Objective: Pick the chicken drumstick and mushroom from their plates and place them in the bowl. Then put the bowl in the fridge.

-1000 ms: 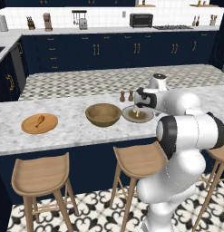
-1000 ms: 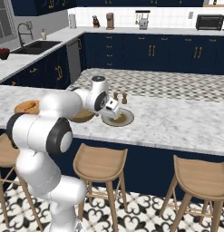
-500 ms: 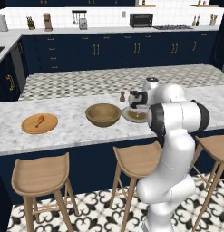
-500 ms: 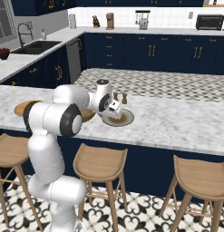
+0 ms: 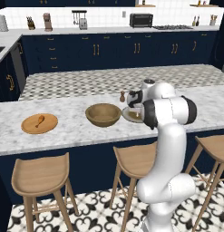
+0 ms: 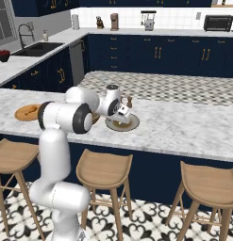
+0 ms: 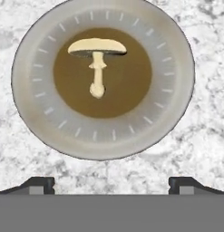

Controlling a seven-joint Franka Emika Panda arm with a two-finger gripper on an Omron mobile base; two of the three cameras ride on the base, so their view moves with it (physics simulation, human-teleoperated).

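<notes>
Two dark fingertips (image 7: 38, 185) of the tool (image 7: 111, 185) stand spread wide at the near edge of the hand view, nothing between them. Tool hangs over the marble worktop (image 7: 208, 136), above the grey-rimmed plate (image 7: 34, 113).

Directly ahead of the tool, on the plate's olive centre: the mushroom (image 7: 97, 61), pale cream, lying on its side, cap on the far side, stem pointing back toward the fingertips. Not touched.

From the left base view, the tool (image 5: 133, 110) sits over the same grey-rimmed plate (image 5: 128, 116). Just beside the tool, to its left: the bowl (image 5: 103, 114), deep, wooden. Well apart, further left: the flat wooden plate (image 5: 39, 123) with the chicken drumstick (image 5: 40, 120) lying on it. Just beyond the tool: a small brown shaker (image 5: 122, 96) upright on the worktop.
</notes>
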